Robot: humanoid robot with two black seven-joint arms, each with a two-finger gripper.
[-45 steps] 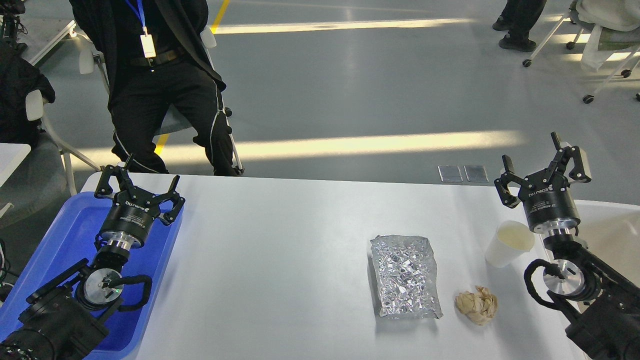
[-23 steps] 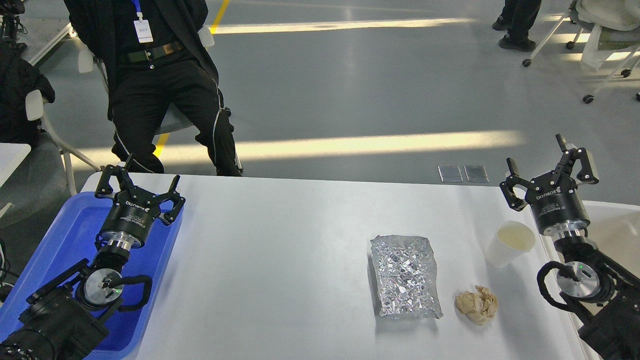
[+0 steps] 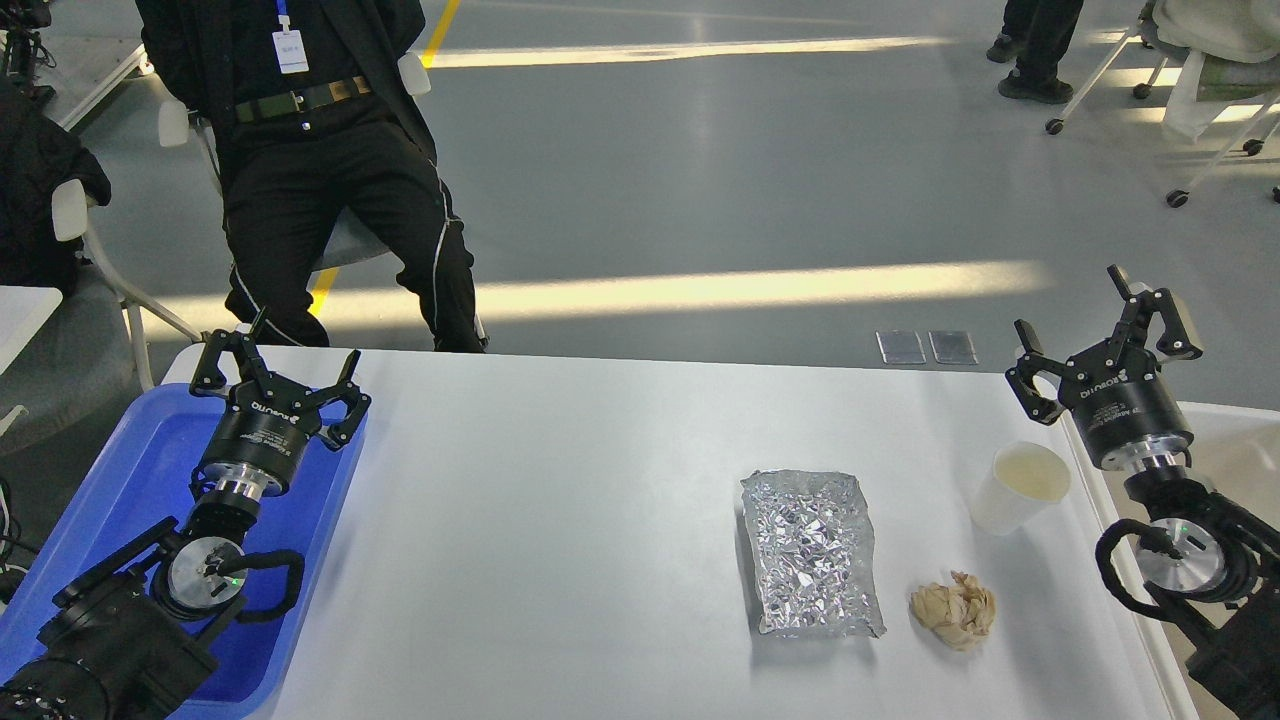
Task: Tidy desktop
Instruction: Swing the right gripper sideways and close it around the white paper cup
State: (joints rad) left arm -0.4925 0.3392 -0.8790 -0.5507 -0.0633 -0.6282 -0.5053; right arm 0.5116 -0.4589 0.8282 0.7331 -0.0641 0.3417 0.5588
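The white desktop (image 3: 560,520) fills the lower part of the head view. On its right half lie a crumpled silver foil bag (image 3: 808,552), a crumpled beige paper ball (image 3: 955,609) and a white paper cup (image 3: 1020,487). My left gripper (image 3: 278,365) is open and empty, above the far end of the blue tray (image 3: 110,500) at the left. My right gripper (image 3: 1098,338) is open and empty, above the desktop's right edge, just behind and to the right of the cup.
A beige-white tub (image 3: 1225,450) stands off the desktop's right edge under my right arm. A person in black (image 3: 320,170) sits just behind the far left edge. Chairs stand at the far left and top right.
My right arm has moved to the right, away from the cup and toward the tub. The left arm has not moved. The seated person has shifted slightly.
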